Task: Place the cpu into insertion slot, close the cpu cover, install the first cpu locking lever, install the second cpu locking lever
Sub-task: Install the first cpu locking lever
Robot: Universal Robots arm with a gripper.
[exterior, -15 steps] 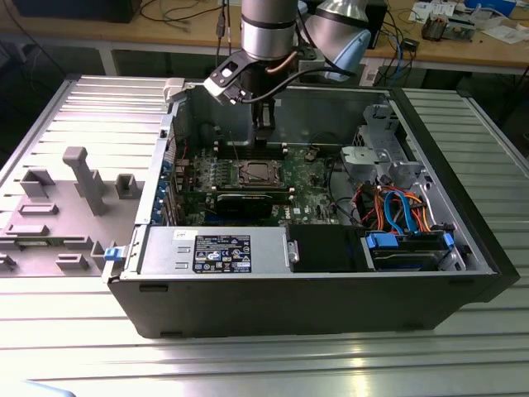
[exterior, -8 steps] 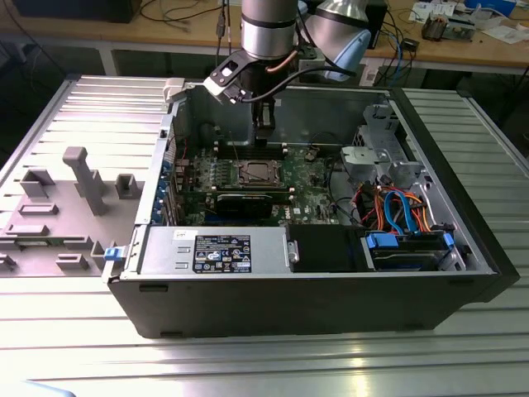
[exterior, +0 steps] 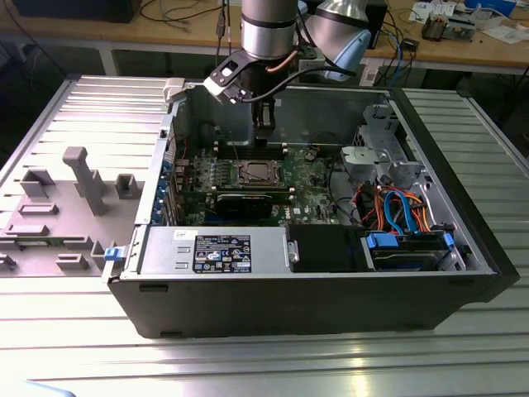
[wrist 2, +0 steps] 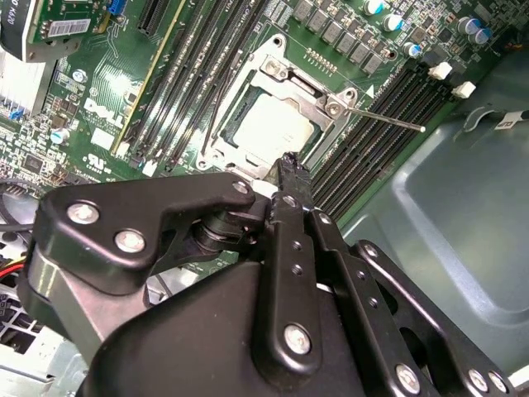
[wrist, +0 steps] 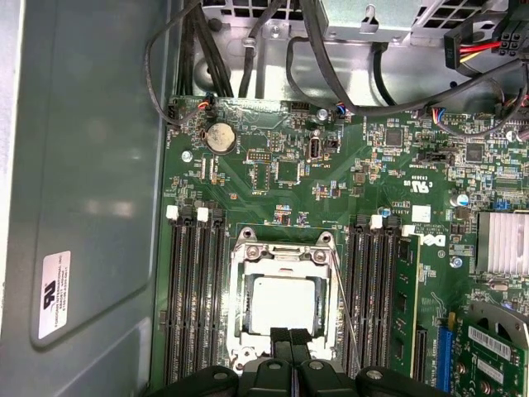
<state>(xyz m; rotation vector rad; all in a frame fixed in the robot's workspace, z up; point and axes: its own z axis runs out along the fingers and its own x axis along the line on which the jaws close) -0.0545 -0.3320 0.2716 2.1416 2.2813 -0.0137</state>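
Observation:
The cpu lies flat in the insertion slot on the green motherboard, its silver top facing up. The grey cpu cover is folded down around it as a frame. One thin locking lever sticks out from a socket corner over the memory slots; it also appears as the lever in the first wrist view. A second lever runs along the opposite side of the socket. My gripper hangs just above the socket edge, fingers pressed together with nothing between them. In the exterior view the gripper is inside the case, above the board.
Black memory slots flank the socket on both sides. The case's grey wall stands close by. Cables and a drive cage fill the case at the exterior view's right. A power supply sits along the near side.

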